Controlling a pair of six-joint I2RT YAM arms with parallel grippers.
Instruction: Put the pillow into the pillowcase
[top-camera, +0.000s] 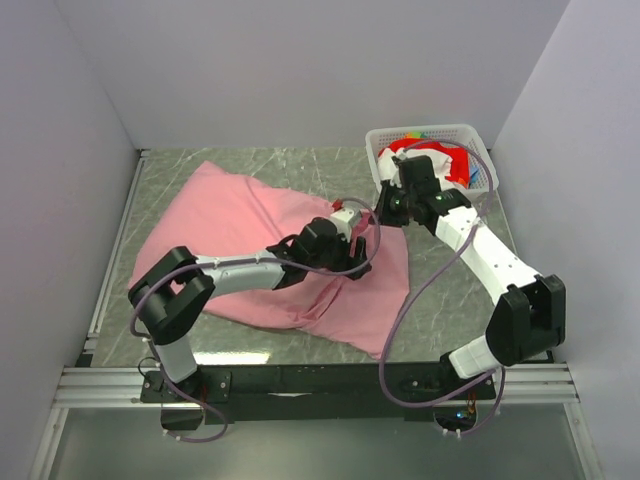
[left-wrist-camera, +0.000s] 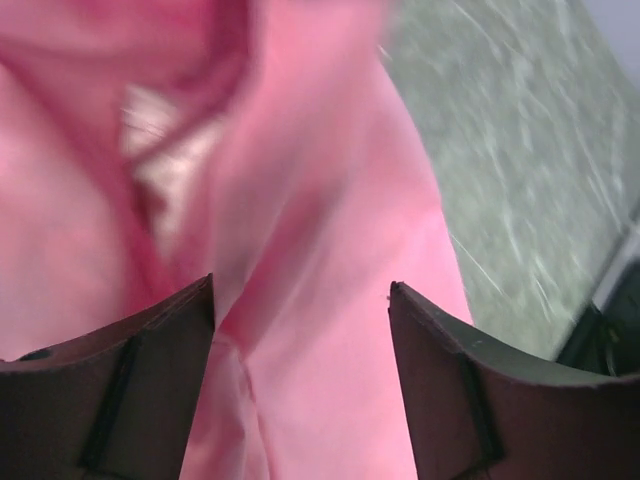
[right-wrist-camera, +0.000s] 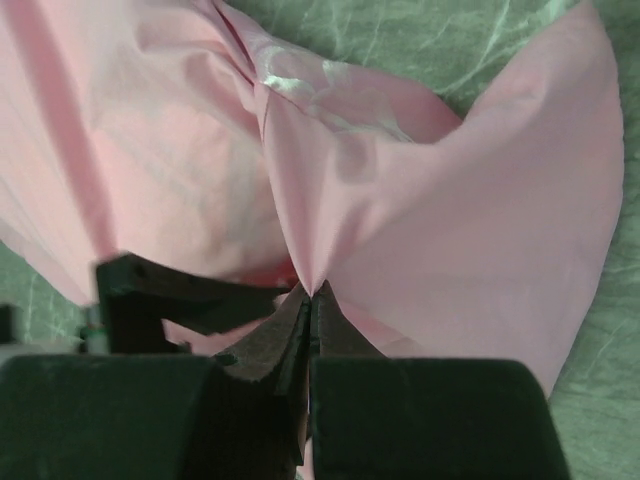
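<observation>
The pink pillowcase lies spread and wrinkled across the table. My right gripper is shut on a pinch of its fabric at the right edge, and the cloth pulls up into a peak at the fingertips in the right wrist view. My left gripper is open over the pillowcase, its jaws apart above a fold, close beside the right gripper. A pale patch shows inside a fold of the fabric. I cannot make out the pillow with its bear face.
A white basket holding red and white items stands at the back right, just behind my right arm. Grey marbled table shows to the right of the pillowcase. Walls enclose the table on three sides.
</observation>
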